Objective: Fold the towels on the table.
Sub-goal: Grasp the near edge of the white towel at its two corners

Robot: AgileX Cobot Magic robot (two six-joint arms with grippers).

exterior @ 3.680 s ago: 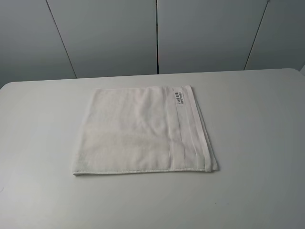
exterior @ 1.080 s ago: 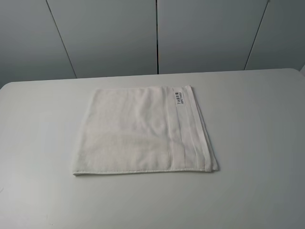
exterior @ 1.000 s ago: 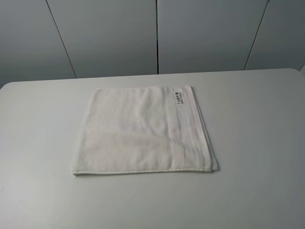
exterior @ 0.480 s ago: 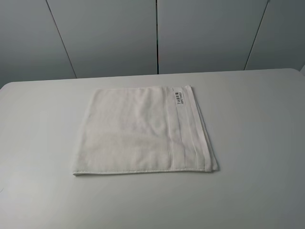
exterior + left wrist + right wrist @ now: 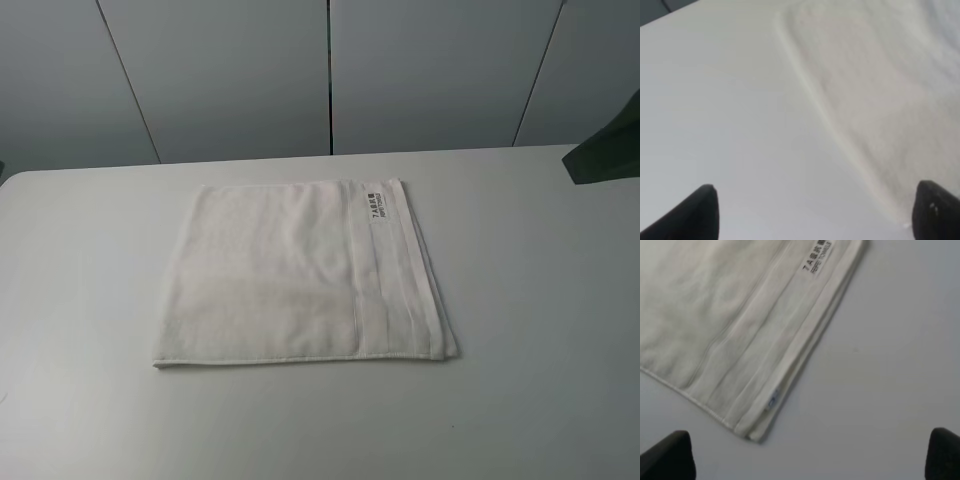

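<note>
The white towel (image 5: 290, 275) lies flat on the white table (image 5: 540, 300), folded roughly square, with its woven band and dark-printed label (image 5: 376, 207) on the right side. My left gripper (image 5: 812, 215) is open and empty above the bare table beside the towel's edge (image 5: 880, 90). My right gripper (image 5: 810, 455) is open and empty above the table, near the towel's banded corner (image 5: 730, 315) and label (image 5: 816, 257). Neither gripper touches the towel.
A dark part of the right arm (image 5: 608, 152) shows at the right edge of the exterior high view, above the table's back corner. A grey panelled wall (image 5: 230, 70) stands behind the table.
A dark part of the right arm has come into the exterior high view at the right edge. The towel has not moved.
</note>
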